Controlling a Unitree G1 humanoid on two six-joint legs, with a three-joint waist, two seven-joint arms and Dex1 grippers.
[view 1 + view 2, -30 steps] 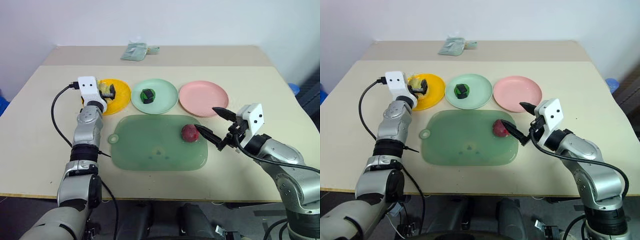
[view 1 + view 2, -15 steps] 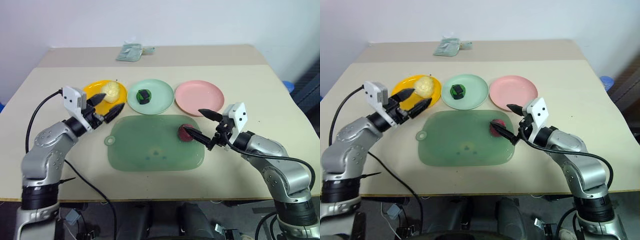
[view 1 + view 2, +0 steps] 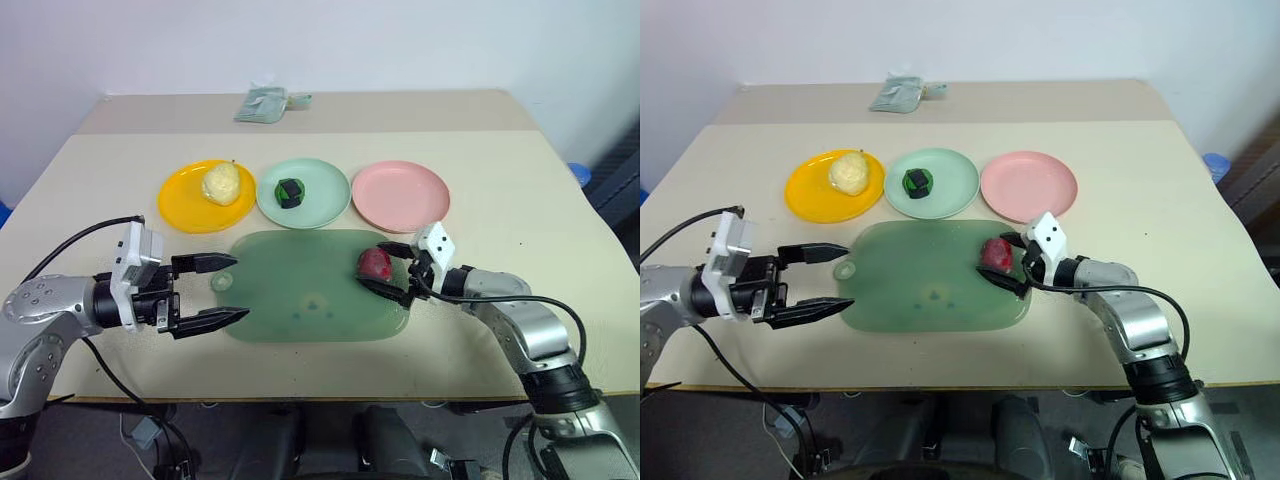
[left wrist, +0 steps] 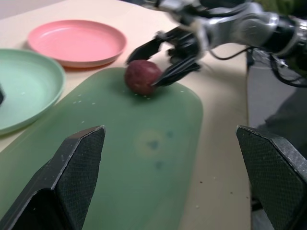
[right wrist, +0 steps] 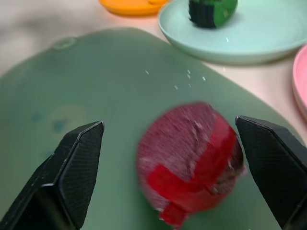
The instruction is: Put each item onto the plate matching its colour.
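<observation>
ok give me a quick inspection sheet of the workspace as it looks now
surface: beige table, large green tray near the front edge
job's things: yellow item on orange-yellow plate; green item on mint plate; pink plate bare; red item on the tray
clutter: crumpled greenish bundle at the far edge
grippers: left gripper open, holding nothing, by the tray's left end; right gripper open, fingers either side of the red item
cables: black cable looping from the left wrist
surroundings: pale wall behind the table
</observation>
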